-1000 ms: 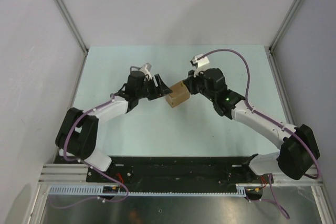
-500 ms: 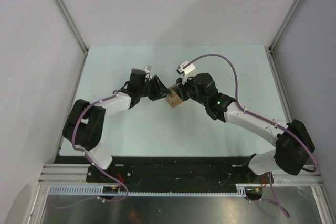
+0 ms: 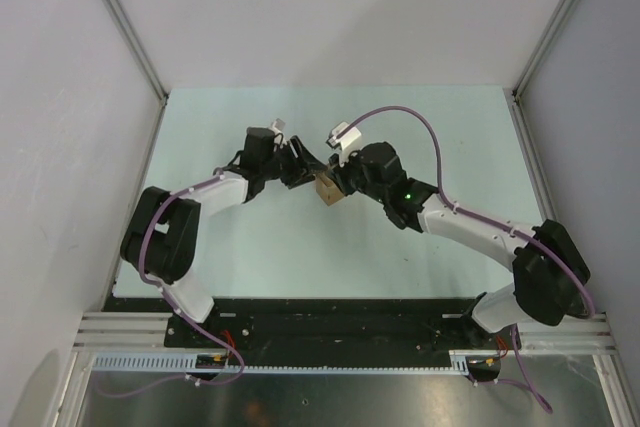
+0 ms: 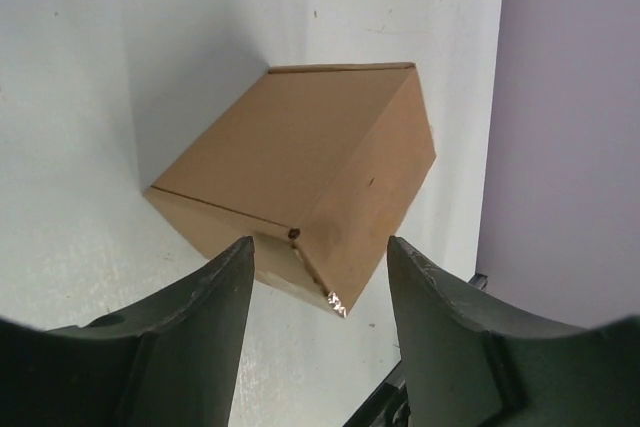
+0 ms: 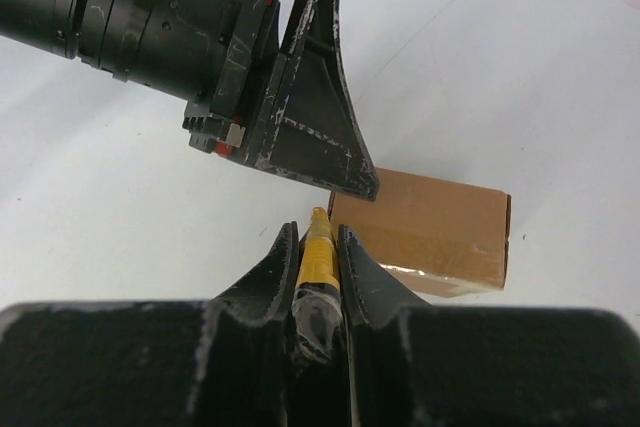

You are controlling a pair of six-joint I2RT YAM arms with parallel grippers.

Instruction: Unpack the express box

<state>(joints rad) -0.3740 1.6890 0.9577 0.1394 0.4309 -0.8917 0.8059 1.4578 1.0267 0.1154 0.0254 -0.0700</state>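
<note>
The express box (image 3: pixel 329 191), a small brown carton with its flaps shut, sits on the pale table (image 3: pixel 240 257) between my two grippers. My left gripper (image 3: pixel 304 173) is at its left side, open. In the left wrist view one box (image 4: pixel 300 167) corner points into the gap of the left gripper (image 4: pixel 320 244), with space on both sides. My right gripper (image 3: pixel 343 183) is shut on a slim yellow cutter knife (image 5: pixel 318 255). The knife's tip reaches the left edge of the box (image 5: pixel 430 227), just ahead of the right gripper (image 5: pixel 317 230) and under one left finger (image 5: pixel 320 137).
Grey walls with metal corner posts (image 3: pixel 125 27) enclose the table on the left, back and right. The black base rail (image 3: pixel 330 317) runs along the near edge. A purple cable (image 3: pixel 400 117) loops over the right arm.
Both arms have closed in on the box. The right gripper with the knife has moved left to the box's edge, and the box has stayed where it was. The left jaws narrowed, then widened a little.
</note>
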